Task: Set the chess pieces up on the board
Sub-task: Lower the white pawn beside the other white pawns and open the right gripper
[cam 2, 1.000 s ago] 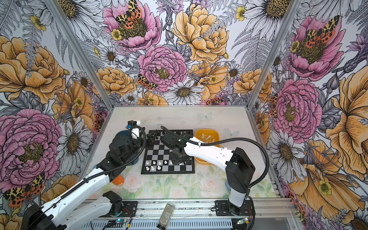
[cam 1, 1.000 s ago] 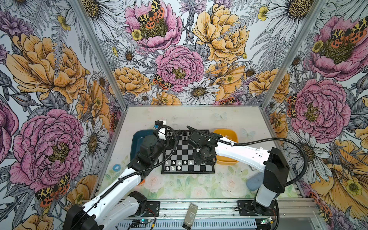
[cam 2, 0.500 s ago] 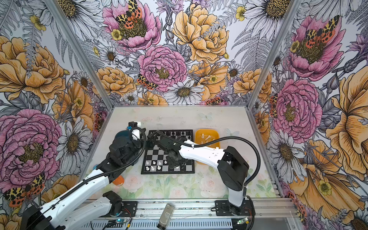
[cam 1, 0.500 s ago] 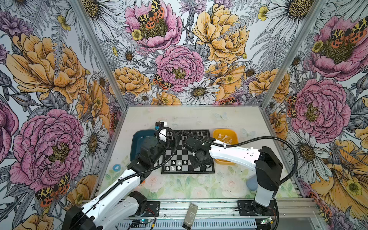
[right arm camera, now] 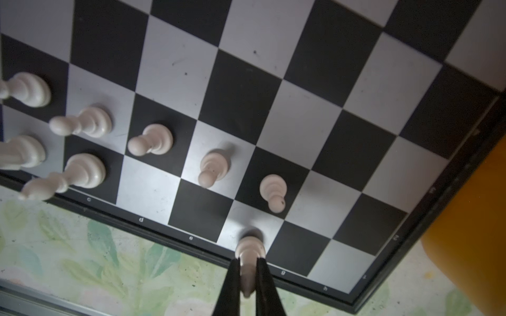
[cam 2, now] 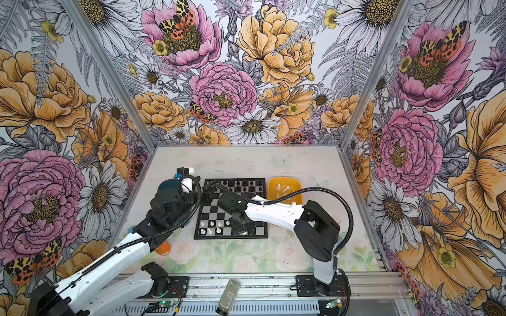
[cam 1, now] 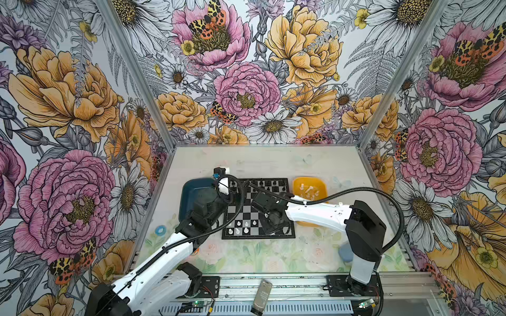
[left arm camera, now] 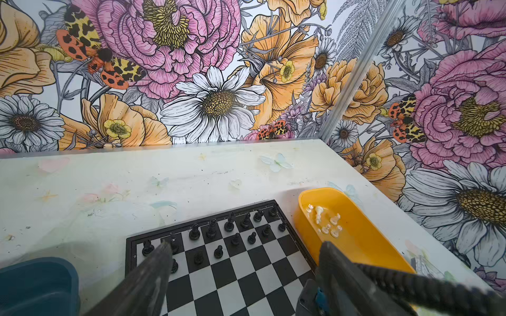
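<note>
While the square black-and-silver chessboard (right arm camera: 301, 109) has its near rows only partly filled, spare white plastic pieces (left arm camera: 325, 221) lie in the yellow plastic tray (left arm camera: 356, 240) beside its right edge. My left gripper (left arm camera: 245, 246) hangs open and empty over its far-left corner. My right gripper (right arm camera: 247, 284) pinches a white plastic piece (right arm camera: 249, 247) on a near-row square. Next I should release it and lift straight up.

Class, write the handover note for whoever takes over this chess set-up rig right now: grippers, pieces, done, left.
Right gripper: shut on a white piece, its base at a silver square in the board's near-edge row.
Left gripper: open, empty, over the board's far left corner.
Done: black pieces stand on the far rows; six white pawns and three taller white pieces stand near.
Left: release the held piece, then move the loose white pieces from the yellow tray onto free near squares.
</note>
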Tool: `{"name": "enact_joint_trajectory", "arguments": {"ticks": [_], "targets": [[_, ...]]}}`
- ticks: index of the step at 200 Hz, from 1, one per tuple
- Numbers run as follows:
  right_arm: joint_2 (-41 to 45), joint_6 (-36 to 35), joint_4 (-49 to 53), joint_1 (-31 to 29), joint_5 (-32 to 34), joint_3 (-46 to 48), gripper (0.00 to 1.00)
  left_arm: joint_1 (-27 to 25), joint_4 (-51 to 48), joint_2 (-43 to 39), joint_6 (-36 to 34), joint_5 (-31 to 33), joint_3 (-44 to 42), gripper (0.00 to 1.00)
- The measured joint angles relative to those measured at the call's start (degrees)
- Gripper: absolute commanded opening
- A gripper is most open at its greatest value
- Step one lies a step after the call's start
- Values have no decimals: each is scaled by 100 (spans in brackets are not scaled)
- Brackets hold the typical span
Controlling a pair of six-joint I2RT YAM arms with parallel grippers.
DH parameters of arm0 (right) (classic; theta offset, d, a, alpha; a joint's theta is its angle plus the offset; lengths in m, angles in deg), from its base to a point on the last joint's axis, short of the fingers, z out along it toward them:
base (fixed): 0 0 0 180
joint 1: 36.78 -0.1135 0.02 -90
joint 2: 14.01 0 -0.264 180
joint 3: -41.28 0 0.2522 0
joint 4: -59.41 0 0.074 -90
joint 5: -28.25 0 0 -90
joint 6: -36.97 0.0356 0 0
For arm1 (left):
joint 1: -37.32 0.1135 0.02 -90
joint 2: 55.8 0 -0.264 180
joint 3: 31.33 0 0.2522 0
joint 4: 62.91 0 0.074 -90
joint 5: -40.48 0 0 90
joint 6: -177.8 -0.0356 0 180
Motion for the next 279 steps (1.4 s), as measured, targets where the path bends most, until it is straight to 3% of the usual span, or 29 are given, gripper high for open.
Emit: {"name": "enact_joint_trajectory", "arguments": {"ticks": [106, 145, 180, 237, 279], "targets": [[0, 138, -256, 0, 98, 72, 0, -37, -2, -83, 0, 26, -9, 85], [0, 140, -258, 0, 98, 76, 16, -37, -4, -83, 0, 42, -48, 85], [0, 166, -278, 0, 96, 122, 24, -37, -4, -85, 0, 42, -55, 85], [105, 184, -205, 0, 133, 162, 31, -37, -4, -85, 0, 44, -55, 85], [796, 186, 144, 111, 352, 160, 33, -39, -4, -85, -2, 44, -55, 85]]}}
